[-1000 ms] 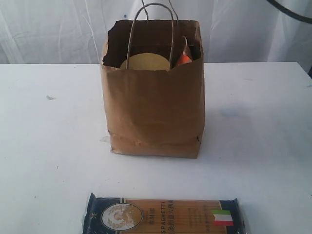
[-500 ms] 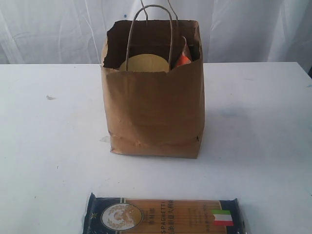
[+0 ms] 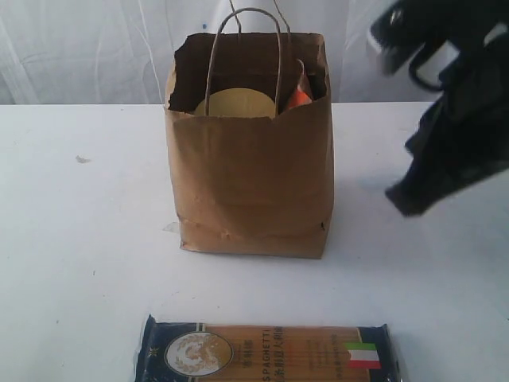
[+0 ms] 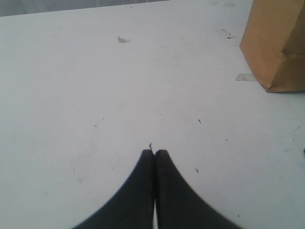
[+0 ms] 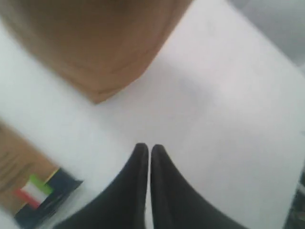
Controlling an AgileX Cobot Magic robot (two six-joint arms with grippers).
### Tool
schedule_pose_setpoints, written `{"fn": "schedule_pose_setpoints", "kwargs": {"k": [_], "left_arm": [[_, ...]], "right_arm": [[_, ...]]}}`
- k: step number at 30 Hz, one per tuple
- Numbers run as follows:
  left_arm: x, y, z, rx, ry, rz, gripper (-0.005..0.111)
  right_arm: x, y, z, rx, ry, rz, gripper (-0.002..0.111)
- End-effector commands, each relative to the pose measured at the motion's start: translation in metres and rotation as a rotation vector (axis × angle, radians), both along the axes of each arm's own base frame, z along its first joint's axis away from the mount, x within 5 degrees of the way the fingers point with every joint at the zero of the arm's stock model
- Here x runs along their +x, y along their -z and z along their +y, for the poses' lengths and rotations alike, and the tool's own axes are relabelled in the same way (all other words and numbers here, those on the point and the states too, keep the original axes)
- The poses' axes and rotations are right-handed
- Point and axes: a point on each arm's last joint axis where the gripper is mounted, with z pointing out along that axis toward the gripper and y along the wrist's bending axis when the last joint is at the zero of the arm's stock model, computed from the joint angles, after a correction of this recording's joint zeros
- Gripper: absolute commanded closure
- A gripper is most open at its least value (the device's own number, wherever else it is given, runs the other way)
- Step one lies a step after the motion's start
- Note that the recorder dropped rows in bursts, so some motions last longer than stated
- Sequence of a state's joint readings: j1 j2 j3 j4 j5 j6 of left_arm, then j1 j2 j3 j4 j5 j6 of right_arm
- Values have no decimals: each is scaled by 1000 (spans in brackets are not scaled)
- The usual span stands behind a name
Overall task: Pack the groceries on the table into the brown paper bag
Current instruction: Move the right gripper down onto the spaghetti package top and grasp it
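Note:
The brown paper bag (image 3: 250,183) stands upright mid-table, its handles up. A tan round lid (image 3: 238,102) and something orange (image 3: 298,97) show inside its ragged rim. The blue spaghetti packet (image 3: 266,354) lies flat at the front edge of the table (image 3: 79,239). My right gripper (image 3: 404,200) hangs blurred in the air to the right of the bag, shut and empty. In the right wrist view the right gripper (image 5: 146,147) is over bare table, with the bag (image 5: 95,43) and the packet's flag end (image 5: 33,195) beyond. My left gripper (image 4: 154,152) is shut and empty over bare table, away from the bag (image 4: 279,43).
A small scrap (image 3: 83,159) lies on the table's left part, also seen as a scrap (image 4: 122,39) in the left wrist view. A bit of clear tape (image 4: 246,77) sits by the bag's bottom corner. White curtains hang behind the table.
My right arm has swung into the exterior view from the right, where there was none before. The bag and the spaghetti packet have not moved.

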State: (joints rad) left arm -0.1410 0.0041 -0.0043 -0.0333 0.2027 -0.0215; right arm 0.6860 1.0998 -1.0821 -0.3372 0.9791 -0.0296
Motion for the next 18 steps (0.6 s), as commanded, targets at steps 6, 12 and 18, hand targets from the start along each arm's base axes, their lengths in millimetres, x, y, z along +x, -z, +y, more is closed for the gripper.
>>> {"fn": "schedule_pose_setpoints", "kwargs": {"k": [6,12,18], "left_arm": [[0,1,0,1,-2,0,107],[0,1,0,1,-2,0,107],[0,1,0,1,-2,0,107]], "right_arm": [[-28,15,33,164,-398,264,43],[-16,52,76,98,-567,391,41],[-7,92,111,17,-646,451,41]]}}
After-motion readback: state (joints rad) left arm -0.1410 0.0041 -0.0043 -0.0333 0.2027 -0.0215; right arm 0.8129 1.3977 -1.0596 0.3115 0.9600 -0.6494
